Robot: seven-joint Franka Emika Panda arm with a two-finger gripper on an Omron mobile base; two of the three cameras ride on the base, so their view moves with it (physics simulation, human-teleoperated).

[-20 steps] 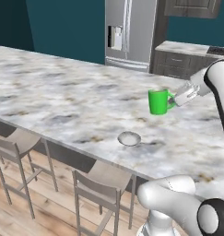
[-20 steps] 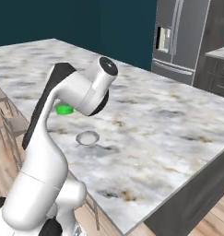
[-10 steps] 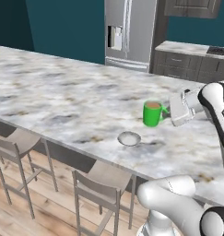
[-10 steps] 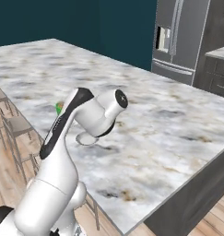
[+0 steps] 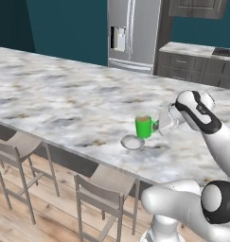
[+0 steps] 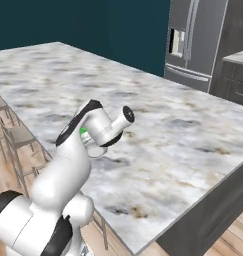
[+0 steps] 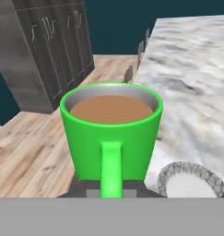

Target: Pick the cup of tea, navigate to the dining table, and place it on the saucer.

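The cup of tea (image 5: 144,126) is a bright green mug with brown liquid, held upright just above the dining table (image 5: 64,101). My gripper (image 5: 160,126) is shut on its handle from the right. The saucer (image 5: 133,142), a small round marbled dish, lies on the tabletop just left of and in front of the cup. In the hand view the cup (image 7: 111,129) is close with its handle towards me. My gripper (image 7: 111,192) is at the handle's base, and the saucer (image 7: 192,180) shows at the lower right. In the right base view a sliver of the cup (image 6: 83,131) peeks from behind my arm.
Bar stools (image 5: 104,191) stand along the table's near edge, another at the left (image 5: 14,146). A steel fridge (image 5: 133,33) and dark cabinets (image 5: 197,68) line the back wall. Bare marble stretches left and behind the cup.
The arm has swung the cup down and to the left, from well above the table to just over it beside the saucer. The grip has stayed shut.
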